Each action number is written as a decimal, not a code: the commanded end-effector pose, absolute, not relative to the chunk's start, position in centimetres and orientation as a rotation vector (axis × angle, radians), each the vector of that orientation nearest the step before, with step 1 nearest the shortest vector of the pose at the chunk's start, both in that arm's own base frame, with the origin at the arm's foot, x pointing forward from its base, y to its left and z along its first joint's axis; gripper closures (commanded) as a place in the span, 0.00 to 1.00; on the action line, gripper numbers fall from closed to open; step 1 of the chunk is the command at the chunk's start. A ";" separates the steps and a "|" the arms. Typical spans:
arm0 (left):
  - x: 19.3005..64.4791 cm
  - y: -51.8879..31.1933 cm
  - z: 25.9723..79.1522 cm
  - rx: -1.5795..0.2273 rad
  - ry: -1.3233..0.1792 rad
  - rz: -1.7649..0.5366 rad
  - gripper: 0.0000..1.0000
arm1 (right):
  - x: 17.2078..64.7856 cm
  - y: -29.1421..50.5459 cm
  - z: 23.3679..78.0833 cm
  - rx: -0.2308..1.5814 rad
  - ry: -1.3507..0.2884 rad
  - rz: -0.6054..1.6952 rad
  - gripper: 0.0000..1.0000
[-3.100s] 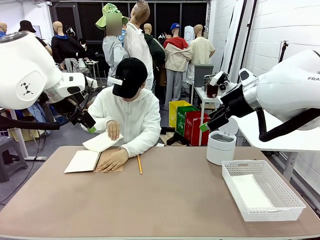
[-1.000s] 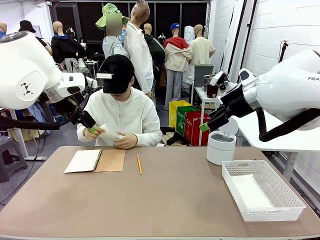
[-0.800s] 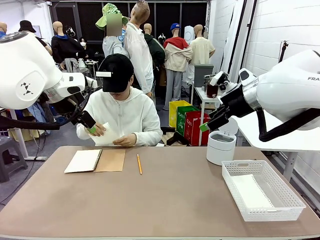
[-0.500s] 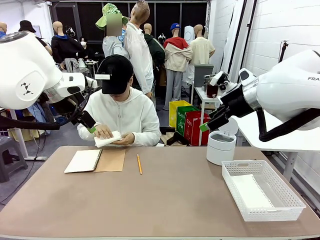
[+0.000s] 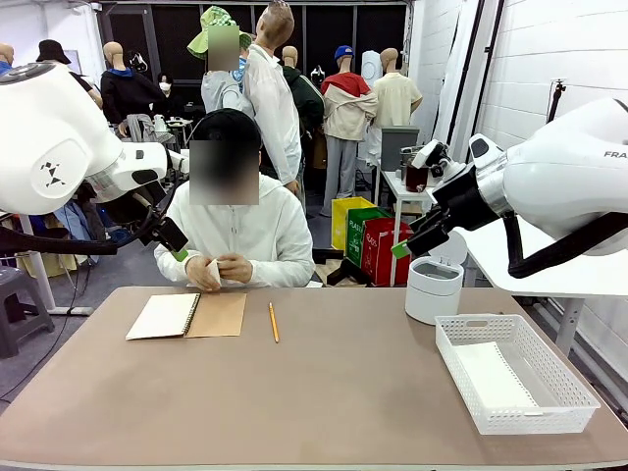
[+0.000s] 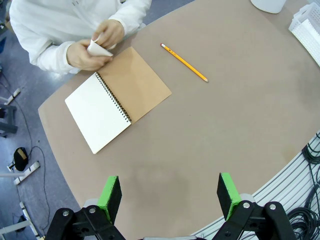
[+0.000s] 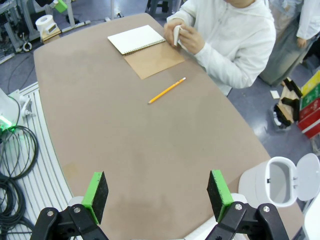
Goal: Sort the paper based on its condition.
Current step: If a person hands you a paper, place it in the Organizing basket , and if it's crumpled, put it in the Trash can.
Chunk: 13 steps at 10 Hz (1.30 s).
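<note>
Front view — person's hands [image 5: 218,271] crumpling paper [image 5: 212,272]; both grippers open.

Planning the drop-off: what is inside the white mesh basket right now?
One flat white sheet with punched holes along one edge lies on the floor of the white mesh plastic basket. Whether more sheets lie under it cannot be seen; the top sheet covers them.
</note>
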<state>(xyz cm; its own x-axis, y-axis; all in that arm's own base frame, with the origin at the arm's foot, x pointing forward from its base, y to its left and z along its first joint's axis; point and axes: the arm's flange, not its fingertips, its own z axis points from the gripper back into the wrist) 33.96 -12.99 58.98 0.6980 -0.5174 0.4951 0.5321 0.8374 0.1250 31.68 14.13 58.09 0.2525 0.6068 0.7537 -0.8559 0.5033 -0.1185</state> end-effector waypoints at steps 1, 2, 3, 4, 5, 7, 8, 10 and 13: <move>34.0 -12.9 59.0 -0.029 -0.545 -0.588 0.00 | 31.7 14.1 58.1 0.342 -0.842 1.020 0.00; 34.0 -12.9 59.0 -0.029 -0.545 -0.588 0.00 | 31.7 14.1 58.1 0.342 -0.842 1.020 0.00; 34.0 -12.9 59.0 -0.029 -0.545 -0.588 0.00 | 31.7 14.1 58.1 0.342 -0.842 1.020 0.00; 34.0 -12.9 59.0 -0.029 -0.545 -0.588 0.00 | 31.7 14.1 58.1 0.342 -0.842 1.020 0.00; 34.0 -12.9 59.0 -0.029 -0.545 -0.588 0.00 | 31.7 14.1 58.1 0.342 -0.842 1.020 0.00; 34.0 -12.9 59.0 -0.029 -0.545 -0.588 0.00 | 31.7 14.1 58.1 0.342 -0.842 1.020 0.00; 34.0 -12.9 59.0 -0.029 -0.545 -0.588 0.00 | 31.7 14.1 58.1 0.342 -0.842 1.020 0.00; 34.0 -12.9 59.0 -0.029 -0.545 -0.588 0.00 | 31.7 14.1 58.1 0.342 -0.842 1.020 0.00; 34.0 -12.9 59.0 -0.029 -0.545 -0.588 0.00 | 31.7 14.1 58.1 0.342 -0.842 1.020 0.00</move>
<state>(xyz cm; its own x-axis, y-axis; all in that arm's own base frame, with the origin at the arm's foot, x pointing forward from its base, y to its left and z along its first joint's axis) 33.96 -12.99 58.98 0.6980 -0.5174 0.4951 0.5321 0.8374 0.1250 31.68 14.13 58.09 0.2524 0.6068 0.7537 -0.8560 0.5033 -0.1185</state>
